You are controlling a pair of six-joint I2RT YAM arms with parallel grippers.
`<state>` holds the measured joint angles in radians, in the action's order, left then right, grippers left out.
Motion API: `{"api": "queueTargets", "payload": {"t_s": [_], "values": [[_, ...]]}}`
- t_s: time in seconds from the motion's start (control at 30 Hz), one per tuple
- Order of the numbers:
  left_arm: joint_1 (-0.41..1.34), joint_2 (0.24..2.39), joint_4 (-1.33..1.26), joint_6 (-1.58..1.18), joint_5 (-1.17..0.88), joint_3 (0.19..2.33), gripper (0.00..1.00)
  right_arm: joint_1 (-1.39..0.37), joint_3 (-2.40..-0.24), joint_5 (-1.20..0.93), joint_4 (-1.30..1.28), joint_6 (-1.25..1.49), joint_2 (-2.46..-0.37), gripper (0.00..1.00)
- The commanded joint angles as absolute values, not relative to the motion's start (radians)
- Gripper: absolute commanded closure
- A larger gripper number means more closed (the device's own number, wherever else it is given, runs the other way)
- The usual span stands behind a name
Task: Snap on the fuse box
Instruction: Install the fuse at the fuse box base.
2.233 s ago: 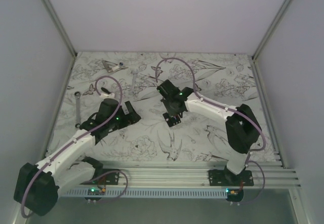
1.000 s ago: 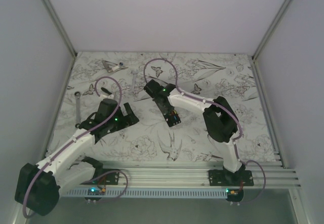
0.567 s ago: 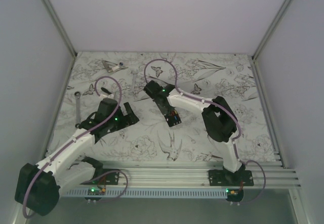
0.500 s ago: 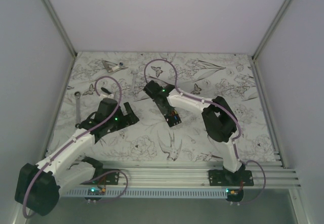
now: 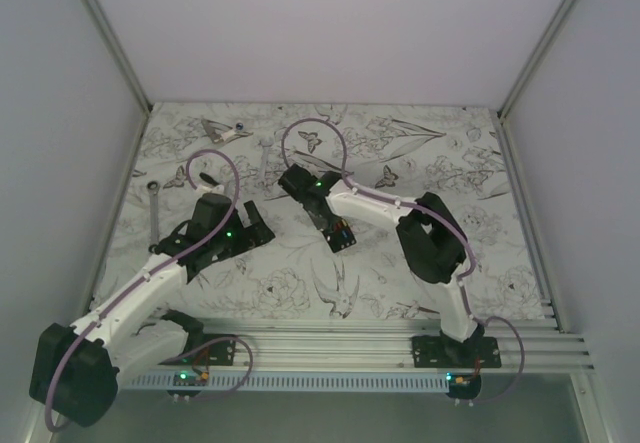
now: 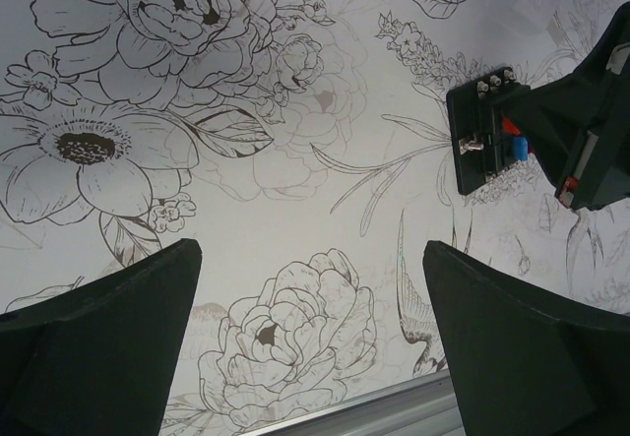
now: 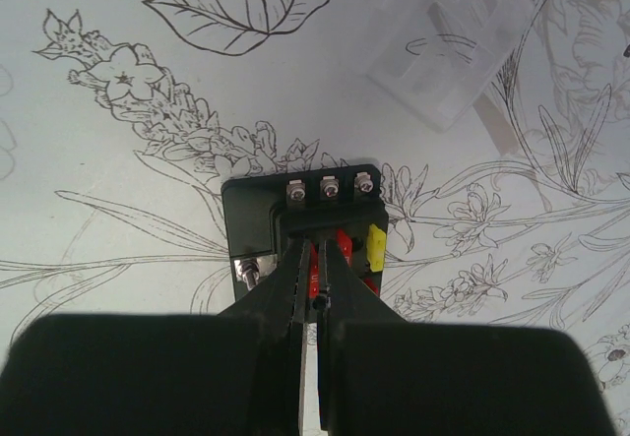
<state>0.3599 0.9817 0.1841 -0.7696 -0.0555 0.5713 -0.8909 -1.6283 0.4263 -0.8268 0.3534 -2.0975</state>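
Note:
The fuse box [image 7: 266, 221] is a flat black block with three screws along its far edge and red and yellow fuses in its slots. It lies on the flower-print table, mid-table in the top view [image 5: 341, 235] and at the upper right of the left wrist view [image 6: 484, 143]. My right gripper [image 7: 317, 257] has its jaws almost together, only a thin slit between them. Its tips are down on the red fuses in the middle of the box; I cannot see it holding anything. My left gripper [image 6: 310, 254] is wide open and empty, hovering left of the box [image 5: 256, 225].
A clear plastic cover [image 7: 450, 39] lies on the table just beyond the fuse box. Metal wrenches lie at the far left [image 5: 154, 215] and back [image 5: 265, 158], with a small metal piece [image 5: 220, 128] near the back edge. An aluminium rail [image 5: 380, 348] runs along the near edge.
The right arm swung its gripper left and over the fuse box, then lowered slightly onto it. The left arm has not moved.

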Motion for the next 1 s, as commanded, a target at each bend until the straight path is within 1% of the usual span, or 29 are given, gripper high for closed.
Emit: {"api": "queueTargets", "payload": {"t_s": [0.0,0.1,0.3,0.53,0.57,0.6,0.73,0.87,0.97], "values": [[0.354,0.992,0.208,-0.782,-0.069,0.592,0.00,-0.918,-1.617,0.425,-0.801,0.386,-2.115,1.00],[0.355,0.994,0.208,-0.787,-0.073,0.592,0.00,-0.922,-1.600,0.416,-0.786,0.390,-2.108,1.00],[0.354,0.989,0.209,-0.790,-0.078,0.590,0.00,-0.919,-1.518,0.425,-0.732,0.403,-2.018,1.00],[0.354,0.984,0.209,-0.794,-0.086,0.588,0.00,-0.914,-1.504,0.417,-0.728,0.413,-2.005,0.99],[0.354,0.982,0.208,-0.793,-0.087,0.587,0.00,-0.914,-1.503,0.410,-0.724,0.413,-2.003,0.97],[0.354,0.982,0.208,-0.794,-0.087,0.587,0.00,-0.914,-1.503,0.405,-0.724,0.413,-2.000,0.92],[0.355,0.987,0.208,-0.796,-0.089,0.588,0.00,-0.914,-1.503,0.403,-0.715,0.414,-1.981,0.78],[0.355,0.988,0.208,-0.798,-0.092,0.589,0.00,-0.914,-1.499,0.401,-0.704,0.411,-1.955,0.72],[0.354,0.987,0.208,-0.798,-0.092,0.589,0.00,-0.914,-1.499,0.407,-0.704,0.409,-1.951,0.71]]}}
